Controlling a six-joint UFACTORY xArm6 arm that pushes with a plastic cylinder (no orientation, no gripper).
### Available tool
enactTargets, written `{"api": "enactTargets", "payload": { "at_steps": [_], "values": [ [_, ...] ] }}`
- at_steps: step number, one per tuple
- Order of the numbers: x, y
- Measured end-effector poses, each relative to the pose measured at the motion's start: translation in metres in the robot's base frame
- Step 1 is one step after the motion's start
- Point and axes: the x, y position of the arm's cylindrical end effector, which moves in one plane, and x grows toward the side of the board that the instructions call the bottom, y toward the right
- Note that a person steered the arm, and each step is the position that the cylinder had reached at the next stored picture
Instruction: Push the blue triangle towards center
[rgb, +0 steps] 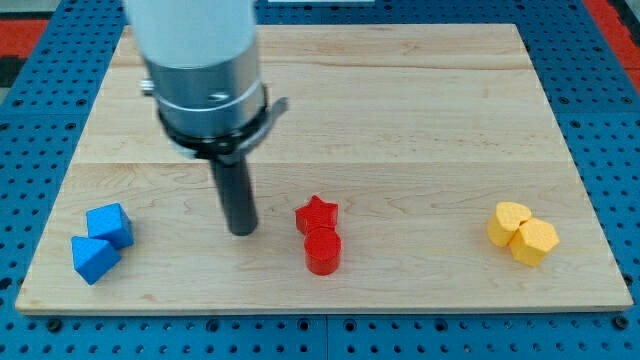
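My tip, a bare dark rod without jaws, rests on the wooden board between the blue triangle block and red star block.

The pale wooden board shows smooth planks with fine grain and a soft sheen. The dark rod looks matt, under a shiny grey metal collar. Around the board's edges lies a blue perforated base, seemingly painted metal.

Lab — blue pegboard; robot arm
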Motion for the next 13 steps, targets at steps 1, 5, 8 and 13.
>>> {"api": "enactTargets", "payload": {
  "at_steps": [1, 5, 8, 13],
  "values": [
    [0.022, -0.006],
    [0.086, -0.153],
    [0.045, -0.169],
    [0.06, -0.11]
  ]
}}
